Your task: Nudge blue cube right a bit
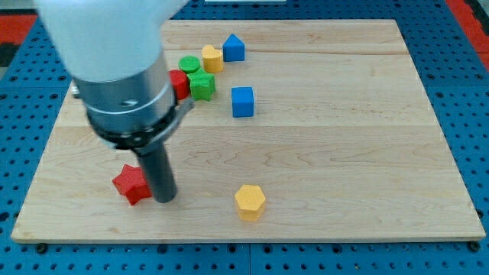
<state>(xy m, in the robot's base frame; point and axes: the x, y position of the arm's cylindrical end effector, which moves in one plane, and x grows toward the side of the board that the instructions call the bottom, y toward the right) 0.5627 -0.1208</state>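
Note:
The blue cube [242,101] sits on the wooden board [344,137] a little above the middle. My tip [164,198] rests on the board at the lower left, touching or just beside a red star-shaped block [131,184] on its left. The tip is far to the lower left of the blue cube. The arm's grey body hides part of the board's upper left.
A cluster lies up and left of the blue cube: a blue house-shaped block [234,47], a yellow block [212,58], a green cylinder [189,64], a green block [202,85] and a partly hidden red block [179,83]. A yellow hexagonal block [250,201] lies near the bottom.

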